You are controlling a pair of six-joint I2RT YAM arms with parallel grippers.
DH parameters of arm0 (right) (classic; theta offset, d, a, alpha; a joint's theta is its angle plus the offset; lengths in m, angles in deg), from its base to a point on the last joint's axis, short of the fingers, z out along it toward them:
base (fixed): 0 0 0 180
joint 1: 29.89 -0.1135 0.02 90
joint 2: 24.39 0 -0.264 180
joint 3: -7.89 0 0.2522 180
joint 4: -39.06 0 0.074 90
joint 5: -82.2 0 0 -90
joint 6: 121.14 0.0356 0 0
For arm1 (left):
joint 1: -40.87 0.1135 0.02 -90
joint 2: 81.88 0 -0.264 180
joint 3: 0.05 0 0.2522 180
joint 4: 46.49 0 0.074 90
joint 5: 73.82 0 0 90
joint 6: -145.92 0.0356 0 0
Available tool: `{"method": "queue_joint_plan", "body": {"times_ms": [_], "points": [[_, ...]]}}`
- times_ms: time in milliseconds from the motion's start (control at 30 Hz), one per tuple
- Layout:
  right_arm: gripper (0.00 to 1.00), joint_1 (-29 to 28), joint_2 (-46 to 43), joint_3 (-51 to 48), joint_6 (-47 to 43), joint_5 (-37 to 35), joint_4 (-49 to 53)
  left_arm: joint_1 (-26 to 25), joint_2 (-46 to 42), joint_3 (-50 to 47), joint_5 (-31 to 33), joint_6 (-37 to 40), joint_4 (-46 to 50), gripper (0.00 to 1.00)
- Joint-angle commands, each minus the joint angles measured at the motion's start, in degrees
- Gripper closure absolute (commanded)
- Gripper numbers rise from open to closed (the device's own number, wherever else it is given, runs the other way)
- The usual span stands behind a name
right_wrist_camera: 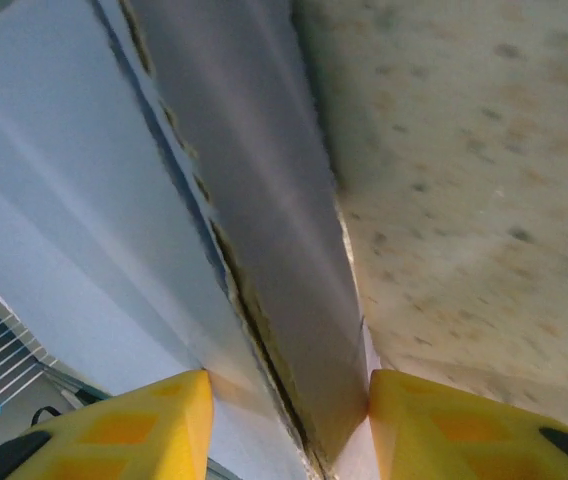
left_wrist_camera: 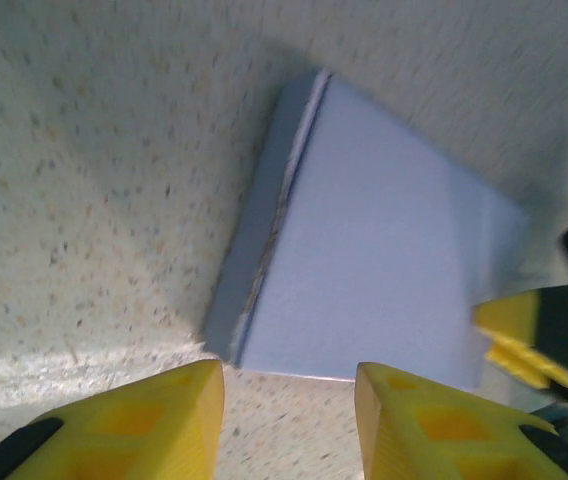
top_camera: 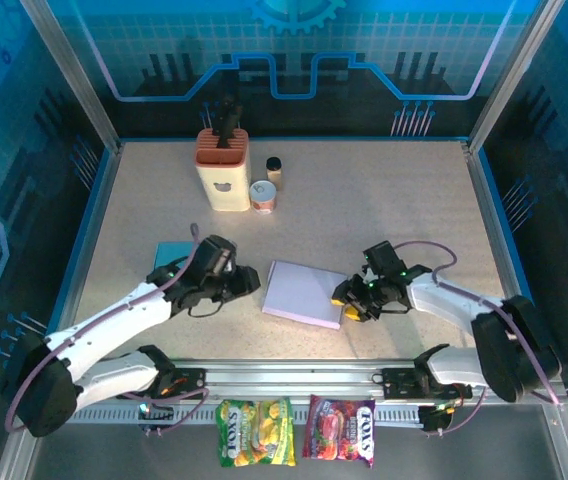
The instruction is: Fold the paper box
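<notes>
We are looking at the paper box [top_camera: 304,293] lying flat near the middle of the table [top_camera: 394,200]. A knife block [top_camera: 224,170] and a small tin [top_camera: 263,196] are standing side by side at its 11 o'clock, and two snack bags [top_camera: 255,432] are lying beyond the front rail at 6 o'clock.

The left gripper [left_wrist_camera: 289,405] is hovering at the box's 9 o'clock edge with its jaws spread and only bare table between them. The box's near corner is sitting just beyond the fingertips, not touching. The right gripper [right_wrist_camera: 289,420] is working from 3 o'clock, its yellow fingers [right_wrist_camera: 114,435] straddling the box's edge where one panel is lapping over another along a rough seam. The view there is too close and blurred for us to tell whether they are pinching the card or merely flanking it.

We are judging the step in hand to be raising that 3 o'clock side wall. To do it well, we are wanting the right fingers biting on one layer alone, close to the crease. They should then be swinging it up about the crease, not dragging the whole sheet toward 3 o'clock. The left gripper is well placed to help: pressing on or blocking the 9 o'clock edge should be stopping the light card from sliding or lifting bodily. A slow, even lift is suiting thin board, which is likely buckling easily away from its scored lines.
</notes>
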Motion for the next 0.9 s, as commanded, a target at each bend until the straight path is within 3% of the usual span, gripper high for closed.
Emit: {"method": "queue_joint_plan", "body": {"times_ms": [0,233,400,500,533,567,633,700,867], "points": [[0.56,-1.7,5.6,5.7,1.0,-1.1,-6.5,4.2,-2.8,2.5,-4.1,2.3,1.8,0.60],[0.57,-3.5,15.1,15.1,-1.5,-1.8,-5.0,10.8,-5.8,4.1,-6.7,5.2,4.3,0.60],[0.34,-1.2,10.0,19.4,-10.5,-7.6,6.4,13.6,-6.6,5.0,-6.4,6.8,4.8,0.55],[0.26,1.0,4.8,23.3,-16.6,-13.4,14.4,14.7,-6.8,5.9,-5.1,7.9,3.6,0.50],[0.07,2.0,2.7,24.2,-18.7,-15.2,16.6,14.8,-6.8,6.2,-3.9,8.6,3.1,0.50],[0.00,3.1,1.1,24.9,-20.3,-16.7,18.4,14.8,-6.9,6.6,-2.7,9.1,2.6,0.50],[0.00,5.3,-2.6,26.5,-23.4,-21.0,22.4,14.8,-7.4,7.2,0.9,10.1,1.6,0.47],[0.00,7.4,-6.2,27.6,-26.0,-24.9,25.4,14.9,-7.9,7.4,4.5,11.0,0.6,0.01],[0.00,10.2,-13.1,29.7,-33.0,-35.3,29.1,15.7,-7.7,8.1,10.3,15.1,-0.6,0.01]]}}
